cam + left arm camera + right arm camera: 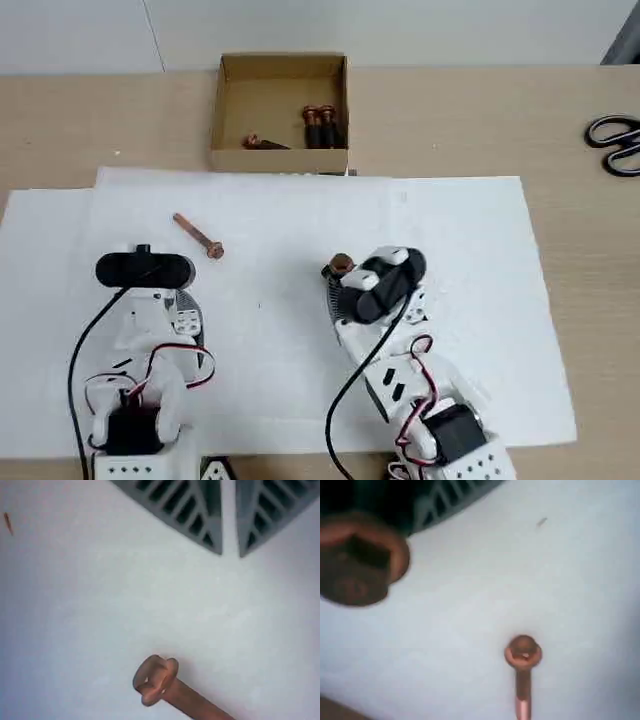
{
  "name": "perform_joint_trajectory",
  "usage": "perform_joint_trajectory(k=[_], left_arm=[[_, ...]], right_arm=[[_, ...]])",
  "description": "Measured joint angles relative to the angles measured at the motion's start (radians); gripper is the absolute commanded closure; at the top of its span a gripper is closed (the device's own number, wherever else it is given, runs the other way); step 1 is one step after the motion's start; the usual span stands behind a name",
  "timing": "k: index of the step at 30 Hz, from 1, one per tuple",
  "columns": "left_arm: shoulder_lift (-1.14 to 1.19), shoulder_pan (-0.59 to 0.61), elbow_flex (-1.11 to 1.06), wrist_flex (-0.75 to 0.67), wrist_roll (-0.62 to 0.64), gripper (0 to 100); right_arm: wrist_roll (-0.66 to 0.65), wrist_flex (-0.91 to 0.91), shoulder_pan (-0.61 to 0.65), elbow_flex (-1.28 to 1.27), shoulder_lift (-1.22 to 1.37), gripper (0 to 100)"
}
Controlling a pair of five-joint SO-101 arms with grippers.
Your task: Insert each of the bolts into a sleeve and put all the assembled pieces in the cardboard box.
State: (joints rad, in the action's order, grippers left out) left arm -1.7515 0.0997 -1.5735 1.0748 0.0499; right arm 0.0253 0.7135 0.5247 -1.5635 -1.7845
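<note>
A loose copper bolt [197, 236] lies on the white sheet [450, 300], its head toward the arms; it also appears as the bolt [160, 680] and the bolt [522, 655]. My left gripper [229, 540] hangs just short of the bolt's head, its grey ribbed fingers nearly together with nothing between them. My right gripper [338, 278], right of the bolt, is shut on another copper-brown bolt, its hollow head seen close up. The cardboard box [228, 110] at the back holds assembled pieces [320, 125].
Black scissors [615, 145] lie at the table's far right edge. The left arm's base [135, 420] and the right arm's base [440, 430] stand at the front of the sheet, trailing black cables. Bare wooden table [480, 120] surrounds the sheet.
</note>
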Motion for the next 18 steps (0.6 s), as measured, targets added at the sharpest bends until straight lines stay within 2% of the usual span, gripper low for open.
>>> perform_joint_trajectory(k=[5, 9, 18], left_arm=[[0.000, 0.000, -0.061, -0.074, 0.000, 100], [0.000, 0.002, -0.074, -0.115, 0.000, 100], [0.000, 0.002, -0.074, -0.120, 0.000, 100]], right_arm=[[0.011, 0.074, -0.005, 0.107, 0.015, 99.5], [0.011, 0.075, -0.006, 0.193, 0.135, 99.5], [0.044, -0.069, -0.057, 0.637, 0.804, 99.5]])
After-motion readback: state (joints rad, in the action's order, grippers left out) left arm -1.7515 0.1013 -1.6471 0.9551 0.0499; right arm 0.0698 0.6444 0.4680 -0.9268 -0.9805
